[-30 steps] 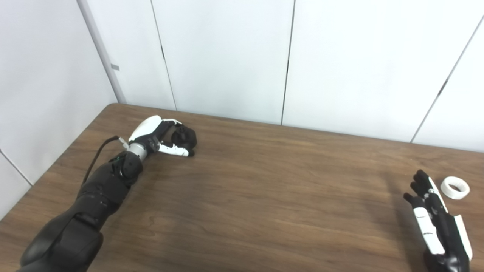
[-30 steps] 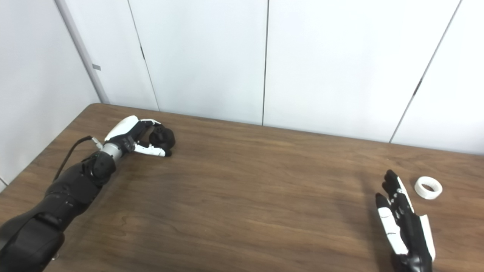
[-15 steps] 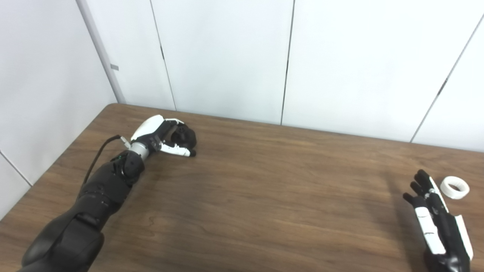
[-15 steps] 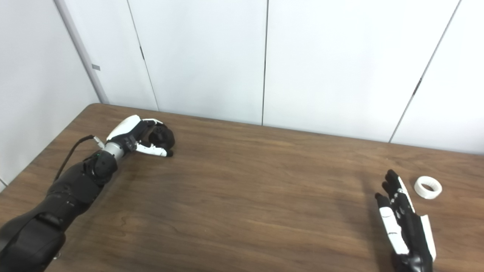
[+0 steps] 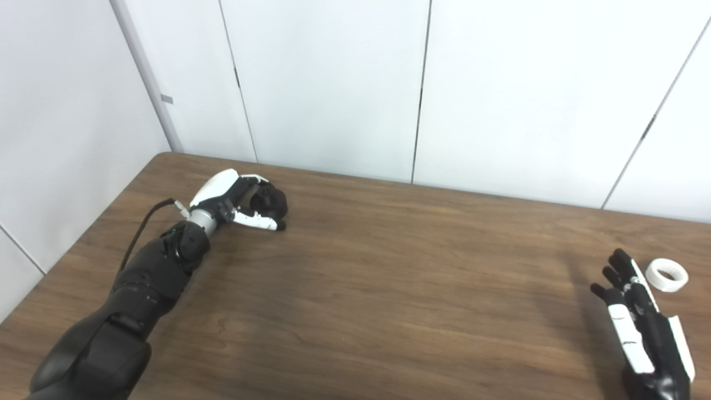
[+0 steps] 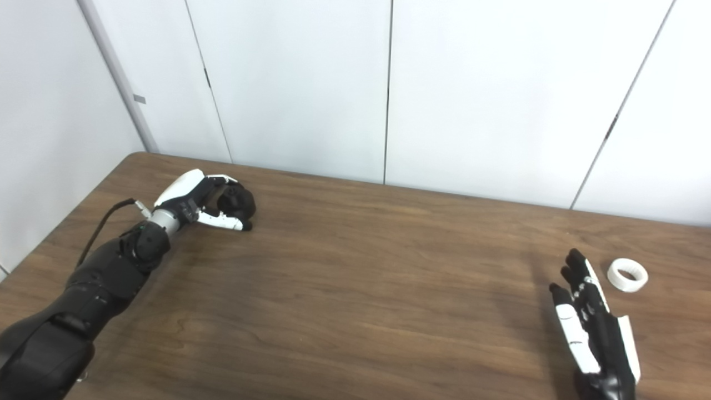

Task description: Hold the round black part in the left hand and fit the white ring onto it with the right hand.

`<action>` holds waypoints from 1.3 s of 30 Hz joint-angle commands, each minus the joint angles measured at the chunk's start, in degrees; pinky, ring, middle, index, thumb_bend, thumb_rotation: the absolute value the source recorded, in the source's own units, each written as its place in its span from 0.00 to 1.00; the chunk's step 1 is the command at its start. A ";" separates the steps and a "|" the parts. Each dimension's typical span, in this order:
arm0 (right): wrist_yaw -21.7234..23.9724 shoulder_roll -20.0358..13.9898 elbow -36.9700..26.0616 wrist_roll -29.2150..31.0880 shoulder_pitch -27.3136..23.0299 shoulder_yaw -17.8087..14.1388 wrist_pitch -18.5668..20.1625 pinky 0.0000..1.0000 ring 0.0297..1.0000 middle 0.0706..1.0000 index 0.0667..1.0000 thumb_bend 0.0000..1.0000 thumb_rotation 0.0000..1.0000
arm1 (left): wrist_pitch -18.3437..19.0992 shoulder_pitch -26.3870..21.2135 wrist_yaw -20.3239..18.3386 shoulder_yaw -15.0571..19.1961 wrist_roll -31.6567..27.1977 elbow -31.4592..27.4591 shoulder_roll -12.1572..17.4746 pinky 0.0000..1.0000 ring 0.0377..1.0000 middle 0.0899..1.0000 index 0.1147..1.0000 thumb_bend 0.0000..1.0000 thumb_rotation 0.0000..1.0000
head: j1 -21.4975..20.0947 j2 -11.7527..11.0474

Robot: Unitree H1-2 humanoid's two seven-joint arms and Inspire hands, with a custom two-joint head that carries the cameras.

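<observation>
Where the wooden table (image 5: pixel 361 278) nears its far left corner, the left hand (image 5: pixel 236 197) lies with fingers curled around the round black part (image 5: pixel 272 201). The right hand (image 6: pixel 594 325), fingers spread and empty, rests just beside the white ring (image 6: pixel 627 275), not touching it.

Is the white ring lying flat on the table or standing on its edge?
Lying flat: the white ring rests on the table with its hole facing up, just beyond the open right hand.
</observation>
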 commanded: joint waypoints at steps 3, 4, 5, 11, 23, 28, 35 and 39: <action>-0.03 0.73 1.98 0.93 1.87 0.22 -0.83 0.85 0.94 0.95 0.93 0.34 0.72 | 1.67 0.21 -1.03 0.81 -0.31 -2.38 2.07 0.96 0.95 0.85 0.73 1.00 0.30 | 0.03 0.04; 0.13 0.73 1.98 1.27 1.86 0.18 -0.70 0.85 0.94 0.96 0.93 0.33 0.72 | 1.74 0.37 -0.98 0.82 -0.11 -2.76 2.19 0.96 0.95 0.85 0.73 1.00 0.30 | 0.08 0.00; 0.33 0.67 2.14 1.54 1.84 0.17 -0.93 0.86 0.95 0.96 0.94 0.34 0.72 | 1.77 0.50 -0.97 0.82 0.04 -3.04 2.32 0.97 0.94 0.84 0.73 1.00 0.30 | 0.08 0.00; 0.19 0.60 2.34 1.65 1.67 0.25 -1.34 0.84 0.94 0.95 0.93 0.33 0.70 | 2.13 0.56 -0.86 0.78 0.41 -2.99 2.73 0.98 0.94 0.84 0.73 1.00 0.32 | 0.20 -0.03; 0.27 0.28 2.84 1.61 1.63 0.20 -1.82 0.86 0.94 0.95 0.93 0.36 0.72 | 1.36 0.86 -1.28 1.70 -0.47 -2.96 2.94 1.00 0.95 0.85 0.73 1.00 0.31 | 0.62 -0.02; 0.56 0.13 3.07 1.93 1.58 0.16 -2.25 0.86 0.94 0.95 0.93 0.35 0.72 | 1.48 0.98 -1.02 1.77 -0.16 -3.03 3.00 1.00 0.94 0.84 0.72 1.00 0.31 | 0.77 0.08; 0.98 -0.16 3.56 1.96 1.47 0.09 -3.02 0.86 0.94 0.95 0.93 0.36 0.72 | 1.72 0.96 -1.35 1.76 -0.18 -3.16 2.92 1.00 0.95 0.85 0.73 1.00 0.33 | 0.93 0.10; 1.20 -0.04 3.28 2.46 1.54 -0.09 -2.56 0.86 0.94 0.95 0.93 0.35 0.71 | 2.82 0.93 -1.58 1.82 -0.17 -3.53 2.78 1.00 0.95 0.85 0.73 1.00 0.32 | 1.01 0.04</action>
